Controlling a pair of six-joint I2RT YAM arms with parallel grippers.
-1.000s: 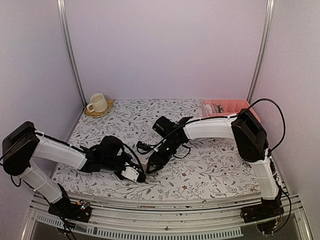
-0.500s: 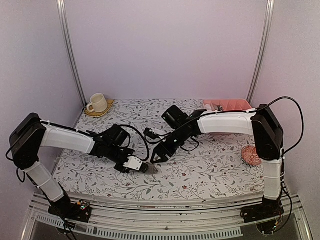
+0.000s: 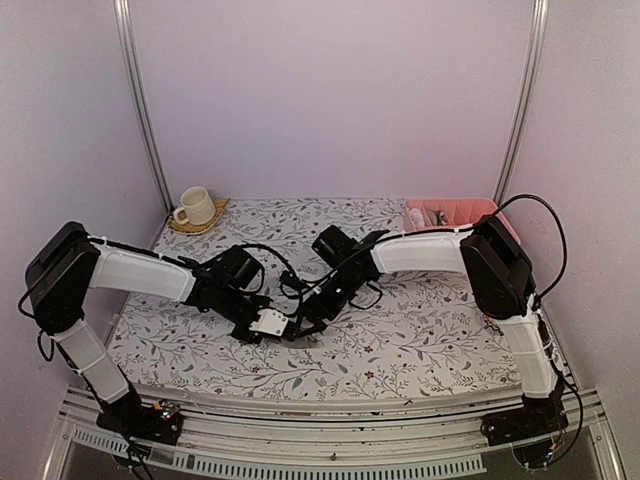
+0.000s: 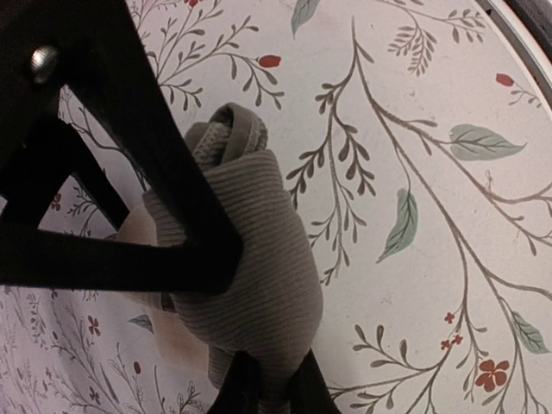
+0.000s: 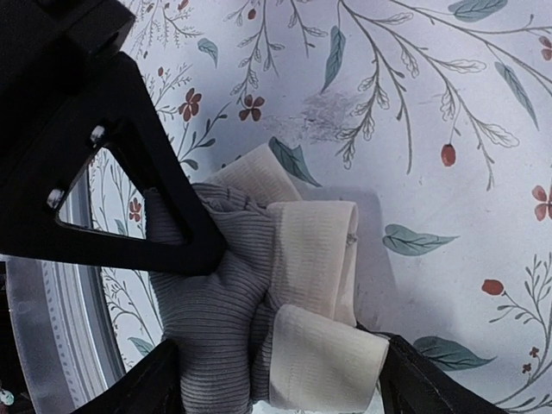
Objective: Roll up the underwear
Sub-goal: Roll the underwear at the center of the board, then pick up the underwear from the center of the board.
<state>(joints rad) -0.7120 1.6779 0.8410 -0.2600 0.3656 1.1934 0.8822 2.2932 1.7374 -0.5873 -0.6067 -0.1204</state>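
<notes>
Taupe briefs (image 4: pixel 259 259): a loose ribbed bundle lying on the floral counter (image 3: pixel 430 340), about mid-width and toward the front edge, with the cream waistband (image 5: pixel 315 250) folded to the outside.
Left jaws: closed, pinching the narrow end of the taupe briefs. The right wrist view shows one black finger (image 5: pixel 129 198) pressed against the bundle's side.
Right jaws: spread wide, one finger on each side of the bundle, gripping nothing.
Just changed: my right jaws stood much narrower a second ago and have since opened. My right arm swung out to the right, then came back to meet the left over the cloth. My left jaws have barely moved.
Meaning: I judge this a release after a tuck. The roll is formed but slack, with its waistband ends free, so a fresh grip to tighten it seems due.
Pink tray (image 3: pixel 455 212): back right corner, holding pale items too small to name.
Cup (image 3: pixel 195 207): back left, on a woven coaster (image 3: pixel 212 222); I cannot tell what is inside.
Grey pair: not seen in any view.
</notes>
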